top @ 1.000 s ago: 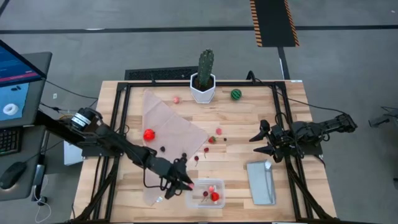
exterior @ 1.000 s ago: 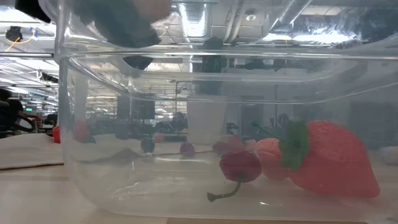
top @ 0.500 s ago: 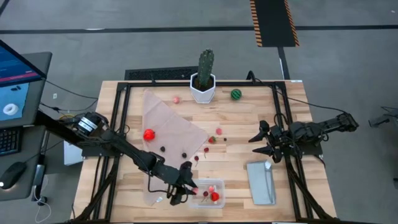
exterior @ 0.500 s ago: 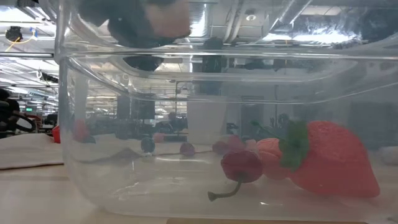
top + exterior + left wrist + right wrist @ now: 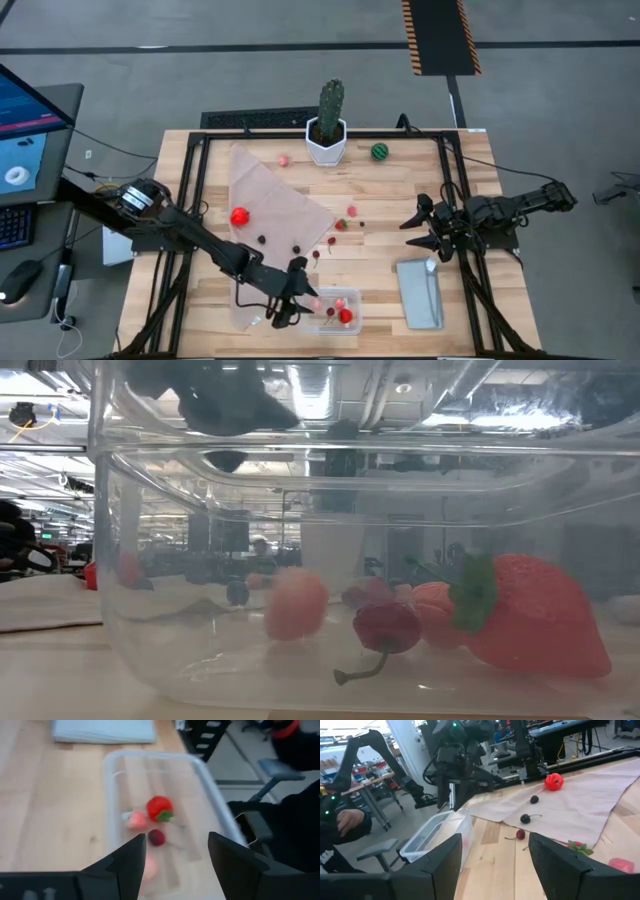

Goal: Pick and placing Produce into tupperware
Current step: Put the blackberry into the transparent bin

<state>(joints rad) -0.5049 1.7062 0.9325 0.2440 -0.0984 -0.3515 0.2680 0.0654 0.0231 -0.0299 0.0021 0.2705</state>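
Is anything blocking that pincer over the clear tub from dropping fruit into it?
Nothing visible. The left pincer hangs open above the lidless tub; a pink bit is already inside.

pretty clearly a robotics lab: my wooden bench (image 5: 380, 195) on a grey concrete floor (image 5: 250, 70), monitor (image 5: 25, 130) beside, more workbenches (image 5: 380, 782) behind.

Left claw (image 5: 297, 296) over tupperware (image 5: 333, 311) edge; right claw (image 5: 420, 228) waits near folded cloth.
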